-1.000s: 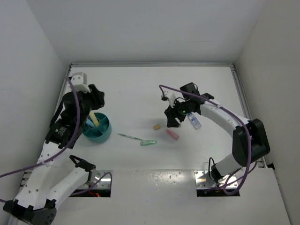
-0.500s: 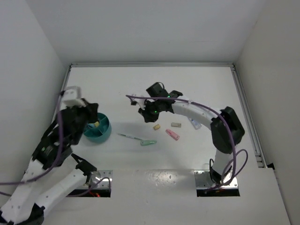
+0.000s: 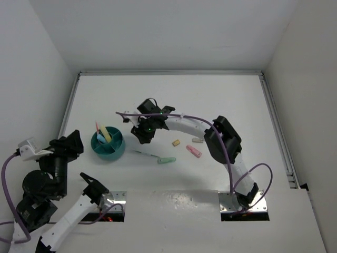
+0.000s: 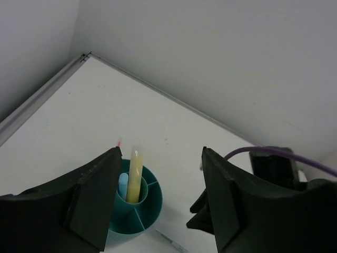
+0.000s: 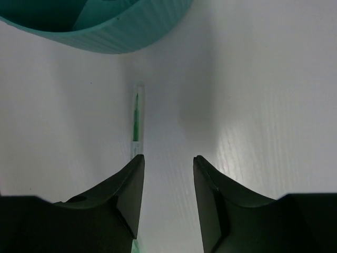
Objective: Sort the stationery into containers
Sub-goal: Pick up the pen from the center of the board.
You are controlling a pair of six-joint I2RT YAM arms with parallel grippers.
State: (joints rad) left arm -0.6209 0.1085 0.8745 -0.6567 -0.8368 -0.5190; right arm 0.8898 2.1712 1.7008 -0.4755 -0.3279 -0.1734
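Observation:
The round teal cup (image 3: 117, 151) stands left of centre and holds a yellow marker (image 3: 107, 134), a light-blue marker (image 3: 100, 139) and a pink-red pen (image 3: 97, 126). My right gripper (image 3: 141, 134) is open and empty, low over the table just right of the cup. The thin green pen (image 3: 147, 154) lies below it and runs behind the left finger in the right wrist view (image 5: 137, 113). My left gripper (image 3: 72, 143) is open and empty, drawn back left of the cup (image 4: 150, 208). A pink marker (image 3: 194, 151) and two tan erasers (image 3: 176, 142) (image 3: 198, 140) lie to the right. The bottle is hidden.
White walls close the table on the left, back and right. The right arm (image 3: 221, 134) stretches across the middle of the table over the spot right of the erasers. A light-green thicker piece (image 3: 167, 159) lies at the green pen's right end.
My right gripper swung left across the table from near the bottle to beside the cup. My left arm pulled away from above the cup, down and to the left, uncovering the pink-red pen.

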